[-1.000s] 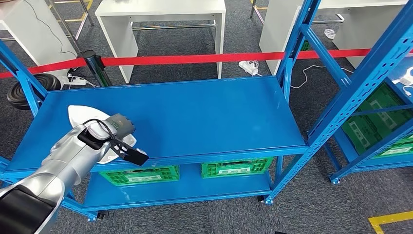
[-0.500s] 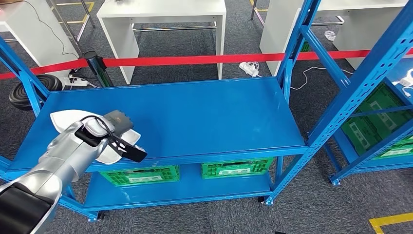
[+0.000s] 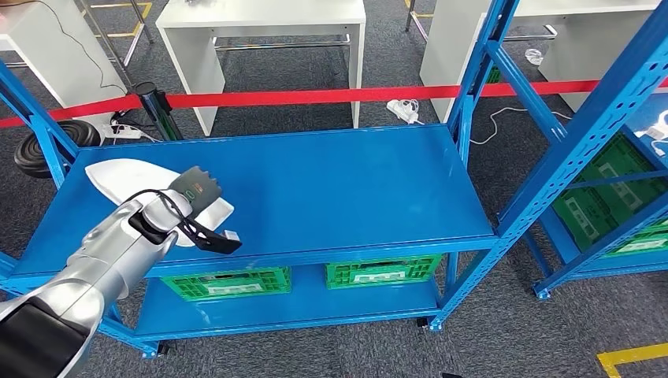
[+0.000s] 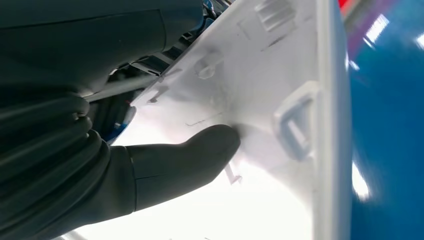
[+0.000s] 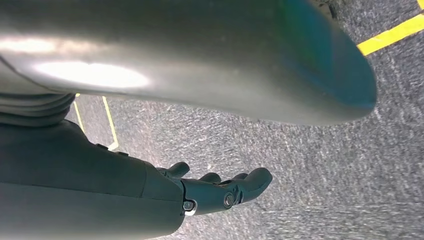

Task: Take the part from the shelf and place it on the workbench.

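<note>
Gripping the white part point(image 3: 130, 183), left robot hand point(image 3: 191, 193) over blue workbench point(image 3: 331, 181), right robot hand point(image 5: 220, 187) empty, loosely spread.

No text can be read; white labels on the green crates point(image 3: 220, 281) are too blurred.

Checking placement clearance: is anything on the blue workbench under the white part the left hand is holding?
Nothing visible. The left hand holds the white part over the workbench, whose blue top looks bare there.
</note>
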`<state>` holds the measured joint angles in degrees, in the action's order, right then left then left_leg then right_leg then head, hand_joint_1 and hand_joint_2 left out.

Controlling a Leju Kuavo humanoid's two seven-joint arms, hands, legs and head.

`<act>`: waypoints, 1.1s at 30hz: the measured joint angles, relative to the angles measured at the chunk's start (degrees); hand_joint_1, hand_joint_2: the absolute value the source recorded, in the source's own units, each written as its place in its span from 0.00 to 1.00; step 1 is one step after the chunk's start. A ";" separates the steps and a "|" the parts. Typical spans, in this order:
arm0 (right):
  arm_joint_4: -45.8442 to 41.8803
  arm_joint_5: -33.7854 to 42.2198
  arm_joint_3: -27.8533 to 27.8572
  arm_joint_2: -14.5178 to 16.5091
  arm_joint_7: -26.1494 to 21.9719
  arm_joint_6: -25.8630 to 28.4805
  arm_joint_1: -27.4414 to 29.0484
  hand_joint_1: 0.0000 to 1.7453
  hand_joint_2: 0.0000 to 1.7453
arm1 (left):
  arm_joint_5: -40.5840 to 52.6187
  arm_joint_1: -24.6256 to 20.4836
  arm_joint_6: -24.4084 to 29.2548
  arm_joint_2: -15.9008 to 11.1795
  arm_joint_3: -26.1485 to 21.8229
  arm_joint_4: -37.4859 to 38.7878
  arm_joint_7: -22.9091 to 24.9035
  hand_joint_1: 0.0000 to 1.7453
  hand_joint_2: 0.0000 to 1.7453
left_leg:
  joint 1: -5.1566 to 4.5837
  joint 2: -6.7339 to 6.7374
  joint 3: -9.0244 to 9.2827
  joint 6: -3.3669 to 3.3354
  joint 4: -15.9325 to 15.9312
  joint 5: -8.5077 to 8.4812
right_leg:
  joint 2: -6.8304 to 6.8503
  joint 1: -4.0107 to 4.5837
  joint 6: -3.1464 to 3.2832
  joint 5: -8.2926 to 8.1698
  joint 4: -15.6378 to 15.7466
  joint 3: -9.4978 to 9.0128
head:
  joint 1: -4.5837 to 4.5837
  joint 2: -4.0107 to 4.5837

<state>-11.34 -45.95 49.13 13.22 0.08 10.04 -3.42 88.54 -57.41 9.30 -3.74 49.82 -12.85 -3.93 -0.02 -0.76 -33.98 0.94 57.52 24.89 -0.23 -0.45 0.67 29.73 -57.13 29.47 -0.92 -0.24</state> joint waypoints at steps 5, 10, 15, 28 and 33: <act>0.00 -1.25 0.00 0.00 0.61 -0.31 -0.01 0.00 0.00 | -4.38 0.92 12.45 -0.08 0.24 -0.25 2.70 1.00 1.00 | 0.00 0.00 -0.03 0.00 0.00 0.00 | 0.00 0.00 0.00 0.00 0.00 0.06 | 0.00 0.00; 0.00 -2.31 -0.03 0.00 2.49 -1.05 0.03 0.00 0.00 | -22.33 2.59 23.35 0.68 -6.30 -3.06 -9.07 1.00 1.00 | 0.00 0.01 -0.10 0.00 0.00 0.01 | -0.01 -0.02 0.00 0.00 0.01 0.12 | 0.00 0.00; 0.00 -3.37 -0.14 0.00 3.03 -2.16 0.14 0.00 0.00 | -39.29 6.17 21.03 1.25 -16.77 -9.07 -23.58 1.00 1.00 | -0.03 0.14 -0.11 0.05 0.00 0.07 | -0.14 -0.01 0.00 0.00 0.01 0.15 | -0.01 0.00; 0.00 -5.88 -1.50 -0.28 3.58 -3.10 0.64 0.00 0.00 | -65.12 28.56 6.09 -8.00 -29.17 -48.85 -31.80 1.00 1.00 | -0.30 0.37 -0.08 -0.01 -0.04 0.40 | -0.29 -0.33 -0.05 0.21 0.07 0.22 | 0.01 0.00; 0.00 -4.98 -1.51 -1.16 0.78 -2.11 0.38 0.00 0.00 | -64.19 35.54 4.91 -8.88 -29.46 -62.79 -31.50 1.00 1.00 | -0.58 0.30 -0.10 -0.70 0.36 0.88 | -0.17 -0.62 -0.65 0.49 0.18 0.00 | 0.01 0.00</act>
<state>-11.34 -50.94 47.63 12.06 0.86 7.93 -3.04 24.34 -21.87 14.21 -12.63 20.36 -75.64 -35.44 -0.60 -0.46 -34.08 0.24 57.88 25.77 -0.40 -1.06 0.03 30.23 -56.95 29.47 -0.91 -0.24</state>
